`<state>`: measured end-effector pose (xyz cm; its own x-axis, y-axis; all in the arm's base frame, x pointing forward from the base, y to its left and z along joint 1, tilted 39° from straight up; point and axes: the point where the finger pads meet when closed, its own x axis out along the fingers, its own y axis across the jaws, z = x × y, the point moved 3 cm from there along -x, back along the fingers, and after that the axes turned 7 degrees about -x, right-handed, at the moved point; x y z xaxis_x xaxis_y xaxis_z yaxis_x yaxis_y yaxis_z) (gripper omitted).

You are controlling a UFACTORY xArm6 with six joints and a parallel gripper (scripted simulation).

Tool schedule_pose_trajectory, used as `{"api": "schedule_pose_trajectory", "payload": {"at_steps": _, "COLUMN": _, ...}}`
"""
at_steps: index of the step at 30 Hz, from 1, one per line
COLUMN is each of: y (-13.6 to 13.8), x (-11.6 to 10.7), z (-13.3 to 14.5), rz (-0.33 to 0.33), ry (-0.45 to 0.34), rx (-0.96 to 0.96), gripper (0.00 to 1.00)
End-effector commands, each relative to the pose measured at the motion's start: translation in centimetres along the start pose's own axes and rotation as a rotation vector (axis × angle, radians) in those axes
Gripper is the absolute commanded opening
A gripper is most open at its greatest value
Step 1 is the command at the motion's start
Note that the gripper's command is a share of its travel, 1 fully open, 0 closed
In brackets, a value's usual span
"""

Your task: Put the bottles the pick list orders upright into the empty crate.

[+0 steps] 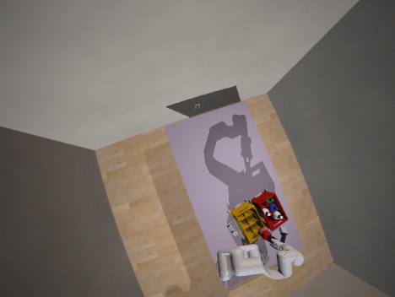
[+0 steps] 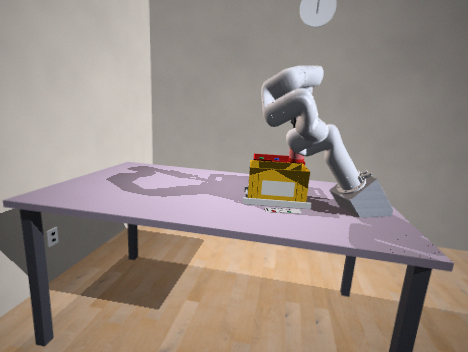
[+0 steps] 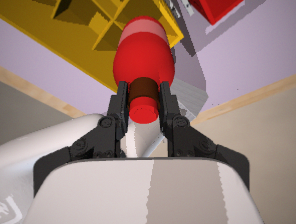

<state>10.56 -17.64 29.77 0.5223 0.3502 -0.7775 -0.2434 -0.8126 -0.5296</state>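
Observation:
My gripper (image 3: 143, 92) is shut on the brown neck of a red bottle (image 1: 264, 233) (image 2: 296, 156) (image 3: 143, 60), below its red cap. The bottle hangs by the near right corner of the yellow crate in the top view; its base is hidden in the exterior view. The yellow crate (image 1: 241, 205) (image 2: 255, 185) (image 3: 100, 65) has dividers and no bottle shows in it. The red crate (image 1: 265, 195) (image 2: 260, 156) (image 3: 215, 12) beside it holds a green bottle (image 1: 270, 200), a blue bottle (image 1: 273, 207) and white-topped ones. The pick list (image 1: 232, 228) (image 2: 282, 210) shows red and green marks; its counts are too small to read.
The crates stand close together on the lilac table (image 1: 190, 169) (image 2: 190, 215). The white arm (image 1: 246, 266) (image 2: 310, 125) bends over the near end of the crates, and its grey base (image 2: 372, 200) stands to the right in the exterior view.

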Motion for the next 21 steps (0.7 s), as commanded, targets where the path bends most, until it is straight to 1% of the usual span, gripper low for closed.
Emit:
{"api": "schedule_pose_trajectory", "payload": {"at_steps": 1, "y": 0.01, "x": -0.09, "z": -0.12, "rz": 0.003, "ry": 0.001, "rx": -0.001, "gripper": 0.0}}
{"api": "schedule_pose_trajectory", "payload": {"at_steps": 21, "y": 0.0, "x": -0.09, "z": -0.3, "rz": 0.003, "ry": 0.001, "rx": -0.001, "gripper": 0.0}}
